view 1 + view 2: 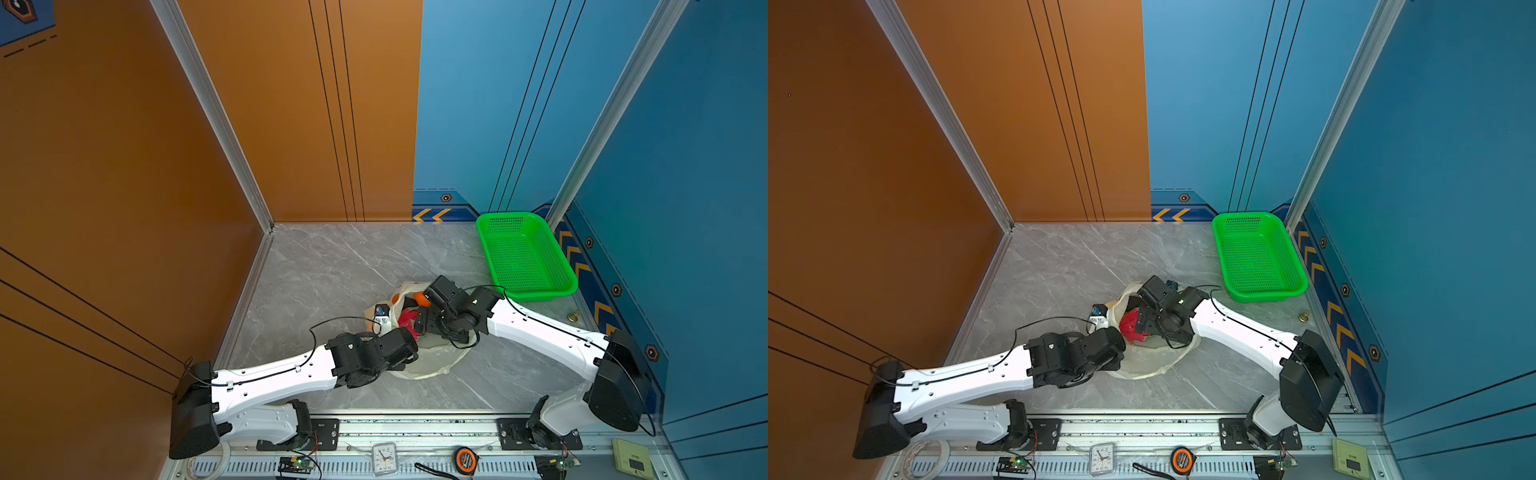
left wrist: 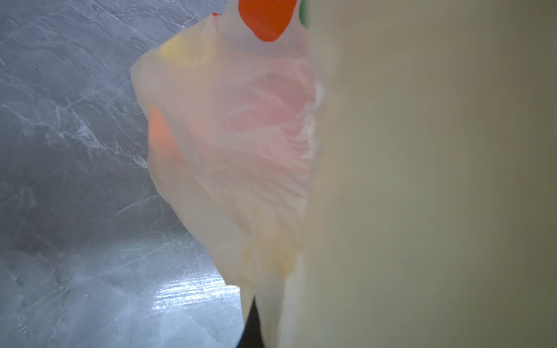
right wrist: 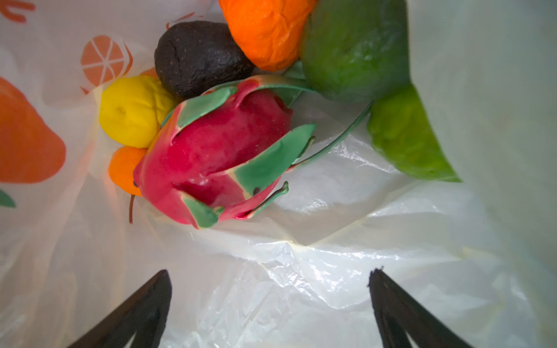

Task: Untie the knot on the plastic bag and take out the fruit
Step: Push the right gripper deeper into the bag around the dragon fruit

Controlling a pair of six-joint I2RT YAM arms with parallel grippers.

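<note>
The plastic bag lies open-mouthed in the middle of the marble table. My left gripper is shut on the bag's near edge. In the left wrist view stretched plastic covers nearly all of that gripper. My right gripper stands open inside the bag's mouth, a little short of the fruit, nothing between its fingers. Nearest lies the pink-red dragon fruit. Behind it are a dark avocado, a yellow fruit, oranges and green fruits. The knot is out of view.
An empty green perforated basket stands at the back right, close to the blue wall. A small brass object sits near its front corner. A clock and a tape measure lie on the front rail.
</note>
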